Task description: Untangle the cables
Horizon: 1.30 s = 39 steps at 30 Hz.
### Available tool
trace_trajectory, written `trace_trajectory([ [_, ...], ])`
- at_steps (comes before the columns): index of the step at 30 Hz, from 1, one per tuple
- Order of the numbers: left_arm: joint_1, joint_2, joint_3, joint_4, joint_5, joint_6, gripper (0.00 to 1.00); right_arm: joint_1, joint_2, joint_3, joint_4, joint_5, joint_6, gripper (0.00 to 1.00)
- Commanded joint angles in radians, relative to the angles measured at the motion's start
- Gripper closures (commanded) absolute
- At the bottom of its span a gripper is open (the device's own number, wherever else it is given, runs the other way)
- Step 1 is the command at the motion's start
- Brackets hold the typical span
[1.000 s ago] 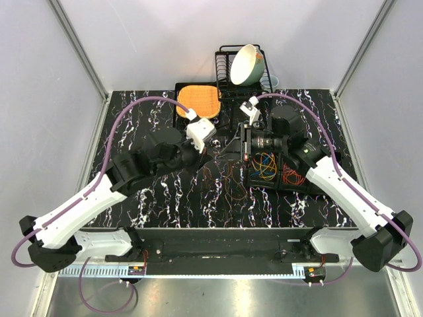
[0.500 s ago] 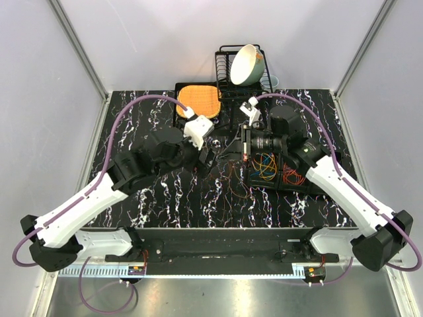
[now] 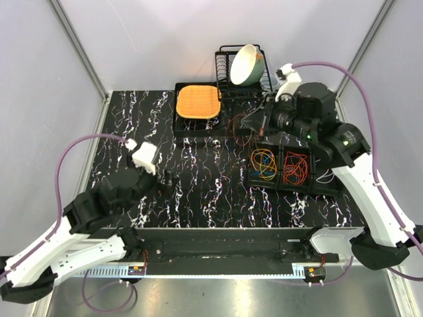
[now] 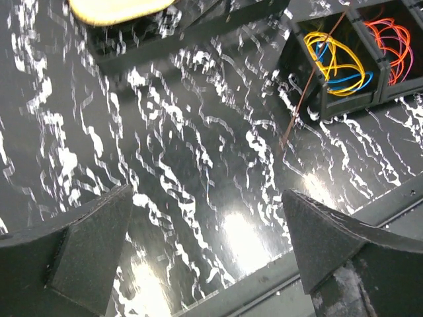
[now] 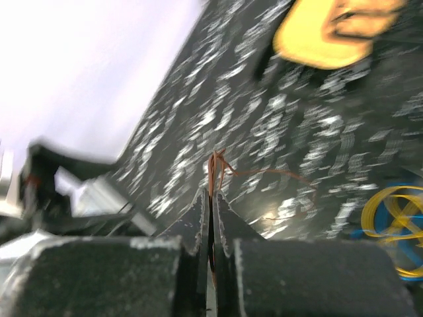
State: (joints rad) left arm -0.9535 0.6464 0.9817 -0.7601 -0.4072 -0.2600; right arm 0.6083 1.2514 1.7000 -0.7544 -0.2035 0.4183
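Observation:
My right gripper is raised above the back of the table, over the black bins. Its jaws are shut on a thin brown cable, whose loose end loops out to the right. From above, that brown cable hangs under the gripper. It also crosses the left wrist view as a slanted brown cable beside the bins. Low at the near left, my left gripper stands wide open with only marbled tabletop between its fingers. One bin holds yellow and blue cables, the other orange cables.
An orange pad lies in a black tray at the back centre. Behind it a wire dish rack holds a tilted bowl. Grey walls close in both sides, and a black rail runs along the near edge.
My left gripper opened, let go and pulled back from the table's middle to the near left. My right gripper shut on the brown cable and lifted it toward the back right.

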Motion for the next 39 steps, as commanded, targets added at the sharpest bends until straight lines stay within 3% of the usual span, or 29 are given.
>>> trace_trajectory([
  [1,-0.001,-0.099,-0.098,-0.018,-0.039,-0.110,0.01,-0.004,0.035,0.105,-0.117,0.266,-0.076,1.00],
  [7,-0.001,-0.136,-0.129,-0.028,-0.039,-0.151,0.01,-0.016,0.074,0.158,-0.149,0.375,-0.115,1.00],
  [15,-0.001,-0.073,-0.118,-0.104,-0.085,-0.239,0.01,-0.054,0.068,0.072,-0.138,0.444,-0.131,1.00],
  [31,-0.001,-0.079,-0.133,-0.099,-0.142,-0.232,0.01,-0.203,0.037,-0.252,0.052,0.309,-0.092,1.00],
  [39,-0.001,-0.083,-0.133,-0.102,-0.147,-0.234,0.01,-0.243,0.092,-0.039,0.012,0.274,-0.125,1.00],
])
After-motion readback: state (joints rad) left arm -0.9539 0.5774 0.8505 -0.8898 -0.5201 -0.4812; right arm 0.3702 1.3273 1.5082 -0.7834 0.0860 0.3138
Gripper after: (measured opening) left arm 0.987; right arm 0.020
